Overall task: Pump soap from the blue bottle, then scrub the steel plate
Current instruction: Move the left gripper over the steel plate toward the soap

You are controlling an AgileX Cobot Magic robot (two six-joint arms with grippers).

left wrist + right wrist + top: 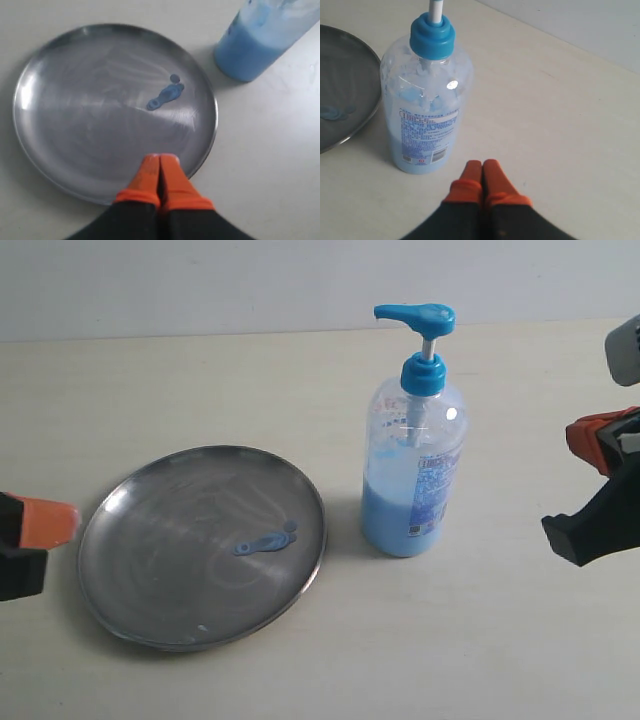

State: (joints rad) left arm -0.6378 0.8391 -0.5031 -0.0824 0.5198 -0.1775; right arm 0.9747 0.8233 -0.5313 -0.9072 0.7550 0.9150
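The steel plate [200, 545] lies on the table left of centre, with a small blob of blue soap [266, 540] right of its middle. The plate [100, 105] and its soap [165, 96] also show in the left wrist view. The blue bottle [413, 455] stands upright just right of the plate, pump head up, light blue liquid filling its lower part; its body [426, 100] shows in the right wrist view. My left gripper [159, 159] is shut and empty above the table left of the plate, at the exterior view's left edge [45, 522]. My right gripper [482, 164] is shut and empty, right of the bottle.
The pale table [480, 640] carries only the plate and bottle. A light wall [200, 280] runs along the back edge. A grey part of the right arm [625, 345] shows at the upper right of the exterior view.
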